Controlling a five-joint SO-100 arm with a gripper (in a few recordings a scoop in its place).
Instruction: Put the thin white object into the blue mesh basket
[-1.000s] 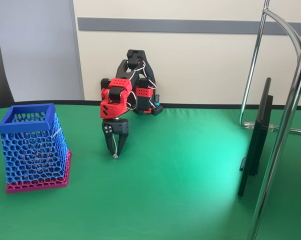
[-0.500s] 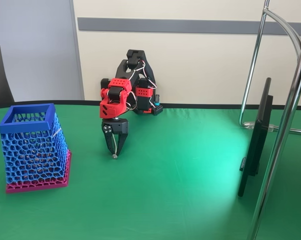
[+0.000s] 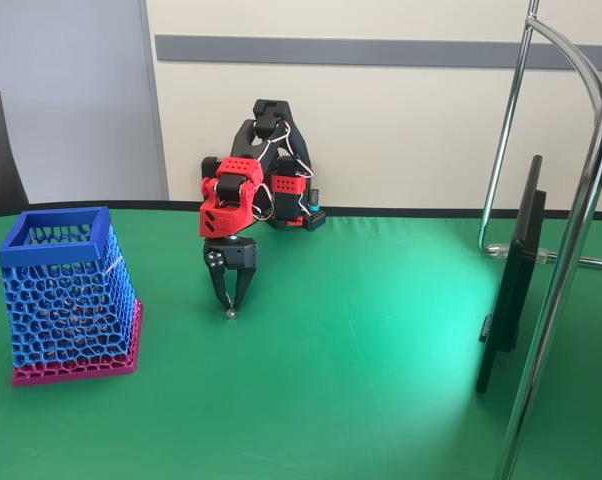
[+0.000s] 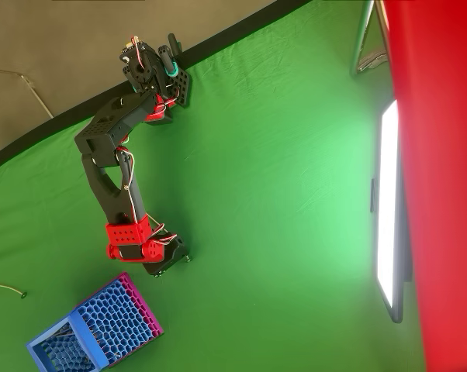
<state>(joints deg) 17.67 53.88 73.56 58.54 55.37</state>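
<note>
Gripper (image 3: 230,303) pointing straight down at the green table (image 3: 361,360), black fingers (image 3: 243,287) drawn close together into a narrow V. Between them a thin pale line running upright, ending in a small round grey knob at the cloth just under the tips: apparently the thin white object (image 3: 229,312), held by the fingers with its knob end touching or almost touching the table. Cannot tell for sure if the knob rests on the cloth or hangs just above it. In the overhead view, gripper (image 4: 174,262) mostly hidden under the red wrist block, a small pale knob (image 4: 188,258) showing beside it.

Above the gripper, red and black arm (image 3: 243,190) folded back to its base at the far edge of the table, near the wall.

Blue mesh basket (image 3: 66,290) standing upright on its magenta base, well apart to the left of the gripper in the fixed view; in the overhead view (image 4: 94,329) below and left of the gripper, open top facing up.

Far right in the fixed view, dark flat screen (image 3: 511,280) seen from the edge, and shiny metal stand tubes (image 3: 571,250) beside it.
</note>
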